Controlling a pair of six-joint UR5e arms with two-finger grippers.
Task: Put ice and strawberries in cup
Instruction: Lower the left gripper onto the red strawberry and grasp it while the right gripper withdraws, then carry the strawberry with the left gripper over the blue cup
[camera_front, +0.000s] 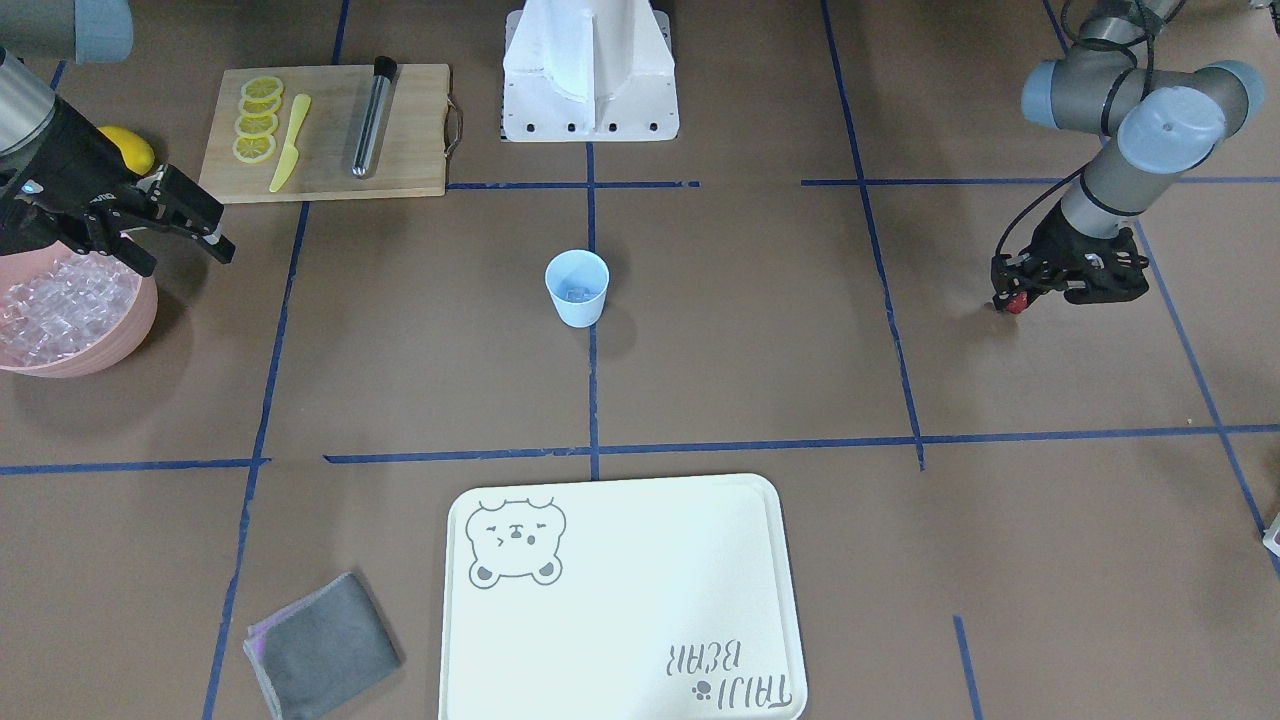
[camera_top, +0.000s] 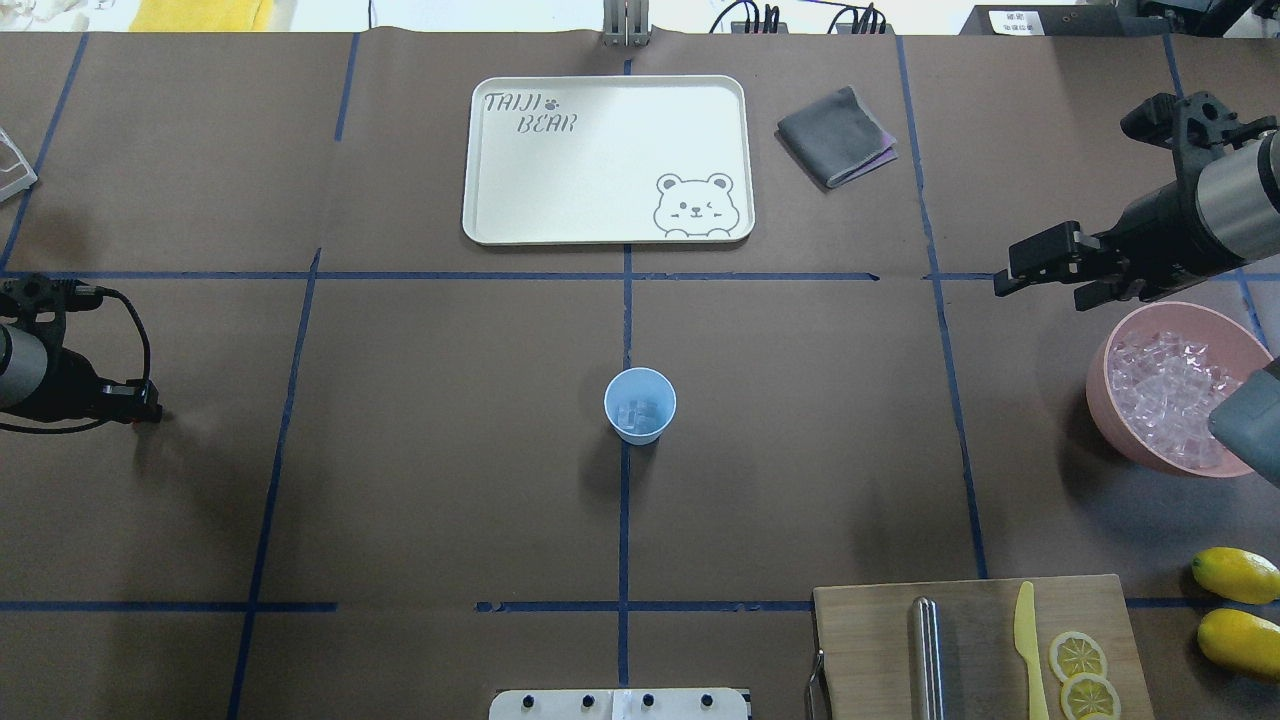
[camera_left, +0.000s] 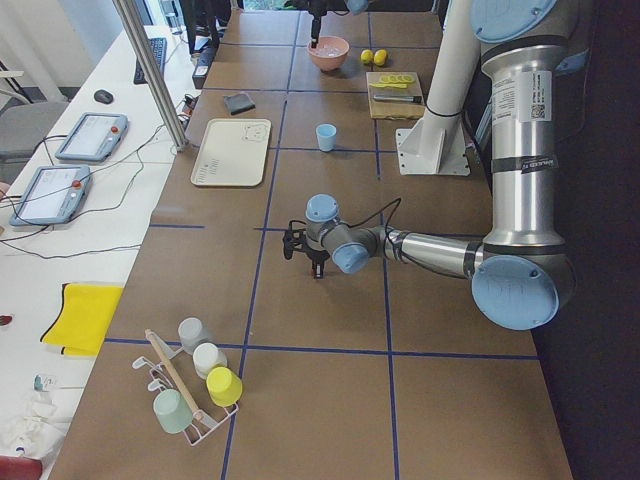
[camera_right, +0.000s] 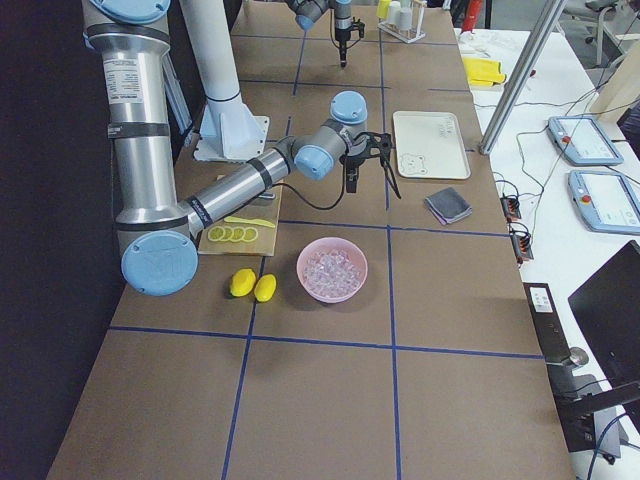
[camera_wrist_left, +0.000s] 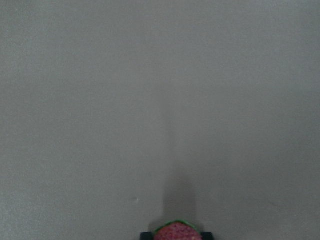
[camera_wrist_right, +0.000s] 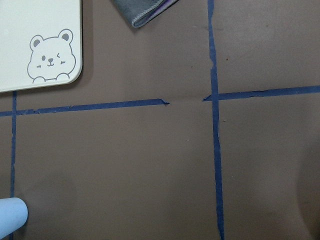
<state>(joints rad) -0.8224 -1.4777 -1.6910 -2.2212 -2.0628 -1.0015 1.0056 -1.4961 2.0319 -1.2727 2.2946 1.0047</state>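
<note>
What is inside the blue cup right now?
A few clear ice cubes lie at the bottom of the cup. The strawberry is not in it: the left gripper holds it. Anything beneath the cubes is hidden.

The brown taped table (camera_top: 400, 450) carries the cup (camera_top: 640, 438), tray (camera_top: 600, 180), grey cloth (camera_top: 835, 135), cutting board (camera_top: 870, 650), pink bowl (camera_top: 1103, 410) and lemons (camera_top: 1235, 574).

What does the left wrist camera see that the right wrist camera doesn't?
Only the left wrist camera sees the red strawberry, peeking in at the bottom edge. Only the right wrist camera sees the bear tray, the grey cloth, blue tape lines and a bit of the pale blue cup. Both see bare table.
</note>
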